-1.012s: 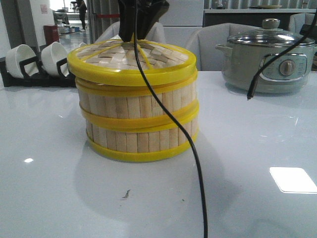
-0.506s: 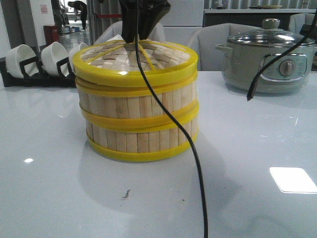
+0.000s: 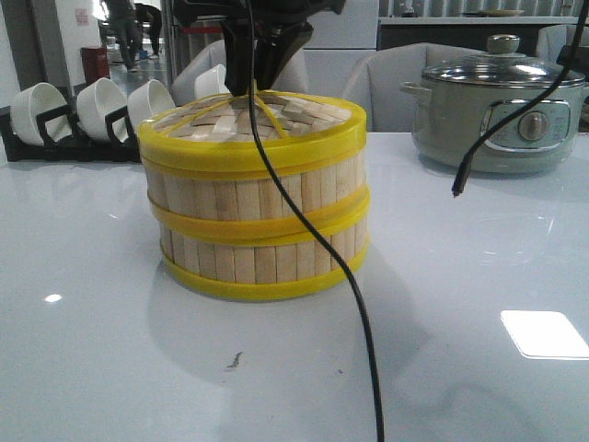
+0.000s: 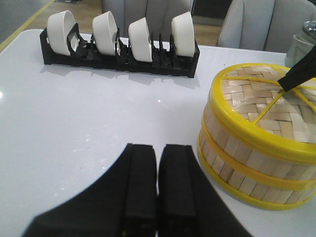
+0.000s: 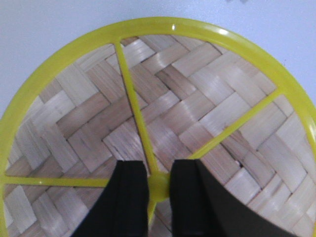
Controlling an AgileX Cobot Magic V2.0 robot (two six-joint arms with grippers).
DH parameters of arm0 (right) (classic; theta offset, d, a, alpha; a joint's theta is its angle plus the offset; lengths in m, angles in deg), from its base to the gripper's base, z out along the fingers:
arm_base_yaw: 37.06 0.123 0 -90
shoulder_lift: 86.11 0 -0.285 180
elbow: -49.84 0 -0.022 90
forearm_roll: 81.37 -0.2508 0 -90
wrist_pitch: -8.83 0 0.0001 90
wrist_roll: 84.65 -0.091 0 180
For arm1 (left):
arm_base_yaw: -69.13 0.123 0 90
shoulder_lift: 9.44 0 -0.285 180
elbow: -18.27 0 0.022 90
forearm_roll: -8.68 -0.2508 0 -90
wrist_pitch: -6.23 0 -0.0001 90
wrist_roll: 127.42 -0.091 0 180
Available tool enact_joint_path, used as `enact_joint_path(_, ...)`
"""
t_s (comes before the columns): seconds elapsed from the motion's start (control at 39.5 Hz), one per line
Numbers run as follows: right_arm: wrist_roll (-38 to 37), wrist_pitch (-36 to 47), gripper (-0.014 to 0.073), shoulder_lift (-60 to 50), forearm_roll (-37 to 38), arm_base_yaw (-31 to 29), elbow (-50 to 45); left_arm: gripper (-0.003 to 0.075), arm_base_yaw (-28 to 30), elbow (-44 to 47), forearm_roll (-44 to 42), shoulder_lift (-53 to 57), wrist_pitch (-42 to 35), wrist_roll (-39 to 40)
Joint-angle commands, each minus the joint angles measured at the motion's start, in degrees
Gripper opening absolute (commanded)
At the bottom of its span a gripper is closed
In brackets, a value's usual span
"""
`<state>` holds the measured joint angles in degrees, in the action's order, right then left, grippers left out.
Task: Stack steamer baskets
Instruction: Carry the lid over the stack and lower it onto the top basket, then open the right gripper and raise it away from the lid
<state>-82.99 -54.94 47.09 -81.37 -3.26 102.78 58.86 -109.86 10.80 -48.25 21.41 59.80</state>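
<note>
Two steamer baskets stand stacked in the middle of the table, the upper basket (image 3: 248, 195) on the lower basket (image 3: 262, 262); the left wrist view shows the upper basket (image 4: 224, 138) and the lower basket (image 4: 232, 176) from the side. A woven lid (image 3: 276, 115) with a yellow rim lies flat on top. My right gripper (image 3: 250, 85) comes down from above and is shut on the yellow knob at the centre of the lid (image 5: 197, 98), the right gripper (image 5: 159, 183) pinching it from both sides. Beside the stack my left gripper (image 4: 158, 153) is shut and empty.
A black rack of white bowls (image 3: 64, 110) stands at the back left, and the rack (image 4: 118, 47) also shows in the left wrist view. A grey electric pot (image 3: 502, 106) sits at the back right. A black cable (image 3: 363, 313) hangs in front of the stack. Chairs stand behind the table.
The lid, tilted and raised a second ago, has come down level onto the upper basket with my right gripper still on its knob.
</note>
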Motion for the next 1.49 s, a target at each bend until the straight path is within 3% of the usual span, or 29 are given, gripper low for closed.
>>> enact_joint_path(0.0,0.51,3.25,0.0036,-3.78,0.91,-0.01,2.19,0.0087,0.07,-1.73,0.47,-0.06,-4.96,0.37)
enact_joint_path(0.35,0.51,2.95,0.0056,-3.78,0.91,-0.01,2.19,0.0087,0.07,-1.73,0.47,-0.06,-4.96,0.37)
enact_joint_path(0.53,0.51,3.33,0.0316,-4.16,0.91,-0.01,2.19,0.0087,0.07,-1.73,0.47,-0.06,-4.96,0.37)
enact_joint_path(0.63,0.51,3.58,0.0408,-4.75,0.91,-0.01,2.19,0.0087,0.07,-1.73,0.47,-0.06,-4.96,0.37)
enact_joint_path(1.14,0.51,3.87,0.0405,-15.33,0.98,-4.46,0.05,0.0087,0.07,-1.73,0.47,-0.06,-4.96,0.37)
enact_joint_path(1.47,0.51,13.63,0.0405,-33.56,0.98,-14.29,-20.28,0.0087,0.07,-1.73,0.47,-0.06,-4.96,0.37)
